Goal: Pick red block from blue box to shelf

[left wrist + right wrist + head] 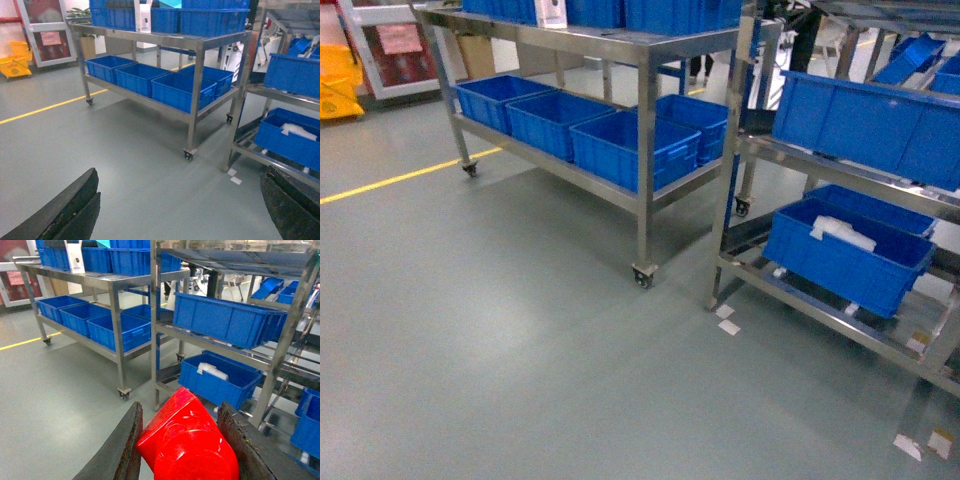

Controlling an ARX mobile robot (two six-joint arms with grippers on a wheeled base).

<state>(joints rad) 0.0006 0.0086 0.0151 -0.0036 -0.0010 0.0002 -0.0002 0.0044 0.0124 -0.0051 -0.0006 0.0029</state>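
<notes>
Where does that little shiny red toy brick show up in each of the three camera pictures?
Head: not in it.
Left wrist-mounted: not in it; the left gripper is open and empty.
Right wrist-mounted: the small glossy red plastic brick fills the bottom centre, clamped in the right gripper.
Shared landmark: the wheeled stainless-steel rack carrying royal-blue crates.
</notes>
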